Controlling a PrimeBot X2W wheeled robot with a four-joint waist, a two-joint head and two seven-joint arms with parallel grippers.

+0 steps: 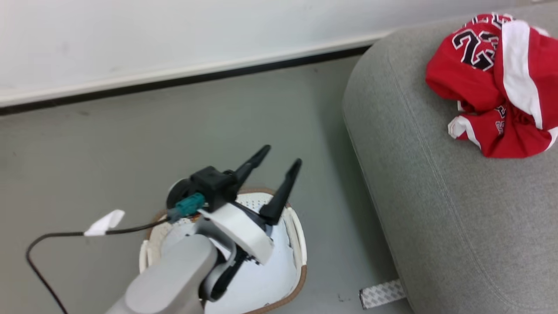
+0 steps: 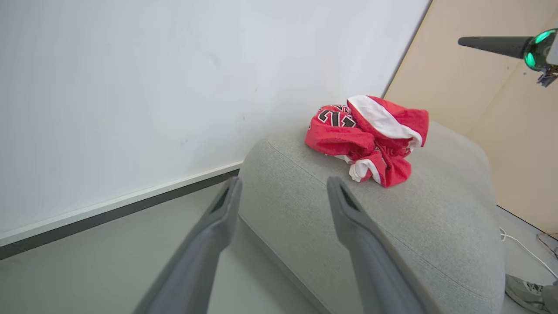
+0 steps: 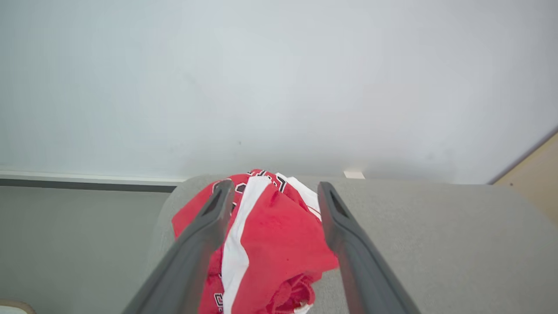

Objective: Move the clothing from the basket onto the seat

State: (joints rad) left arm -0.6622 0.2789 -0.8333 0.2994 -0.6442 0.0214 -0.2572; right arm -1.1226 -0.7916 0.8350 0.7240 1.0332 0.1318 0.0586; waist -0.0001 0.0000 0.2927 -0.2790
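The clothing (image 1: 488, 83) is a crumpled red heap with white trim and a black 23, lying on the grey seat (image 1: 436, 196) near its rounded corner. My right gripper (image 3: 275, 184) stands open well back from that heap (image 3: 279, 240), facing it, touching nothing. One of its dark fingers (image 2: 492, 42) juts in at the top right of the left wrist view. My left gripper (image 1: 282, 155) is open and holds nothing. It hovers over the cream basket (image 1: 300, 248) on the floor and points toward the seat (image 2: 414, 226) and the clothing (image 2: 370, 139). My forearm hides part of the basket's pale inside.
The grey floor runs between the basket and a white wall with a dark baseboard (image 1: 174, 83). A black cable with a white tag (image 1: 104, 222) trails at the left. A patterned strip (image 1: 381, 293) lies by the sofa's base. A person's shoe (image 2: 523, 290) is beyond the sofa.
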